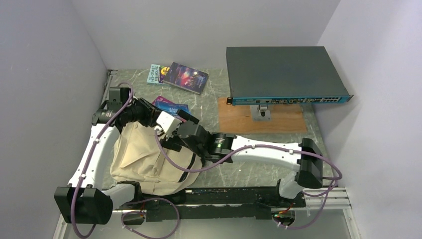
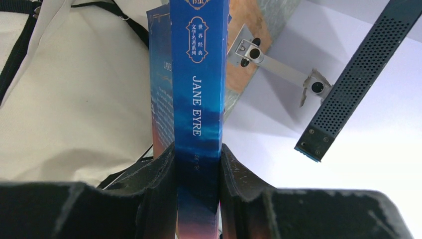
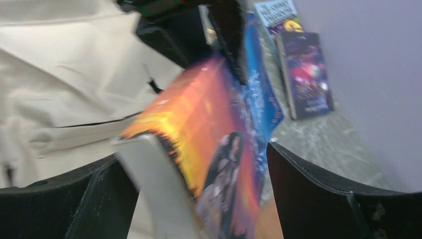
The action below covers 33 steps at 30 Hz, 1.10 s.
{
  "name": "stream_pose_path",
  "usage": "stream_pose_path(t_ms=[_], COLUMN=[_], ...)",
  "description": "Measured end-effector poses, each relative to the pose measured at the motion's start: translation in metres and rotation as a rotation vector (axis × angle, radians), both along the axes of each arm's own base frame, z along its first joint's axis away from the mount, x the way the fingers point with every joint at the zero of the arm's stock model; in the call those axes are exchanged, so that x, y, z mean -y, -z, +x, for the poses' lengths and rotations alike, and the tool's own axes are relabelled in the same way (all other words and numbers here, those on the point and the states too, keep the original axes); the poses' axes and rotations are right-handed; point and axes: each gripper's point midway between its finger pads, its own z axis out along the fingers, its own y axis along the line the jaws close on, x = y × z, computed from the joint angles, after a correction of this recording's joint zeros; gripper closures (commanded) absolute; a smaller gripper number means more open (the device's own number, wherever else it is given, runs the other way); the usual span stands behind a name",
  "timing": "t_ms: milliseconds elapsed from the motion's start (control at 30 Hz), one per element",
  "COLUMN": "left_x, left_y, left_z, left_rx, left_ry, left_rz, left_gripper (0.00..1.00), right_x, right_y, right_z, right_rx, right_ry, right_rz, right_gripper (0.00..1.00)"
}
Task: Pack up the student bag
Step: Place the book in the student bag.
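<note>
Top view puts the bag (image 1: 144,159) at the left of the worktop (image 1: 211,107), near the arm bases, with both arms reaching over it. Over its far edge the left fingers (image 2: 159,174) are closed narrow on a book (image 2: 199,89), one on each cover. The blue spine faces the wrist camera and the long axis runs straight out from the fingers. From there the bag is to the left of the book and below it, close by. Next come the right fingers (image 3: 308,189). They stand wide, one on each side of the same book, and we cannot tell if they touch it, as this view is blurred. We judge that the book goes to the right hand next, and the left arm, which carries it, is the nearer one. We cannot see if the bag mouth is open. Behind, at the far wall, two more books (image 1: 186,77) lie, and at the far right a switch (image 1: 283,74) stands well apart.
</note>
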Motion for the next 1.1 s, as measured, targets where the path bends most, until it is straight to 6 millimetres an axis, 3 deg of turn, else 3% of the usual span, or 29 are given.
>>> stream_pose_path(t_ms=[133, 267, 333, 367, 400, 433, 500, 533, 633, 667, 733, 967, 1100], left_x=[0.0, 0.0, 0.0, 0.0, 0.001, 0.001, 0.001, 0.001, 0.008, 0.012, 0.023, 0.04, 0.041], left_y=[0.006, 0.004, 0.003, 0.003, 0.002, 0.001, -0.003, -0.005, -0.016, -0.021, -0.039, -0.084, -0.066], left_z=[-0.002, -0.001, -0.002, -0.002, -0.002, -0.002, -0.001, -0.001, -0.002, -0.004, -0.01, -0.046, -0.056], left_rx=[-0.023, -0.024, -0.026, -0.025, -0.024, -0.023, -0.01, -0.001, 0.087, 0.128, 0.266, 0.723, 0.797], left_ry=[-0.004, -0.016, -0.017, -0.019, -0.02, -0.022, -0.03, -0.028, 0.027, 0.07, 0.188, 0.434, 0.494], left_rz=[-0.005, -0.013, -0.016, -0.018, -0.02, -0.022, -0.03, -0.031, -0.05, -0.056, -0.064, 0.197, 0.341], left_gripper=[1.0, 1.0, 1.0, 1.0, 1.0, 1.0, 0.99, 0.88, 0.36, 0.24, 0.11, 0.06, 0.1], right_x=[0.008, 0.016, 0.019, 0.02, 0.021, 0.022, 0.023, 0.023, 0.028, 0.032, 0.048, 0.125, 0.152], right_y=[0.01, 0.017, 0.021, 0.023, 0.026, 0.029, 0.031, 0.029, 0.022, 0.018, 0.011, 0.006, 0.009], right_z=[0.021, 0.023, 0.023, 0.024, 0.024, 0.024, 0.024, 0.024, 0.022, 0.02, 0.017, 0.001, -0.01], right_rx=[0.086, 0.144, 0.154, 0.157, 0.157, 0.156, 0.159, 0.156, 0.136, 0.119, 0.049, -0.22, -0.312], right_ry=[0.1, 0.16, 0.178, 0.187, 0.193, 0.197, 0.204, 0.208, 0.217, 0.218, 0.226, 0.231, 0.262], right_rz=[-0.069, -0.096, -0.097, -0.096, -0.093, -0.091, -0.086, -0.073, -0.028, -0.004, 0.06, 0.196, 0.229], right_gripper=[0.31, 0.39, 0.49, 0.62, 0.85, 1.0, 1.0, 1.0, 1.0, 1.0, 1.0, 1.0, 1.0])
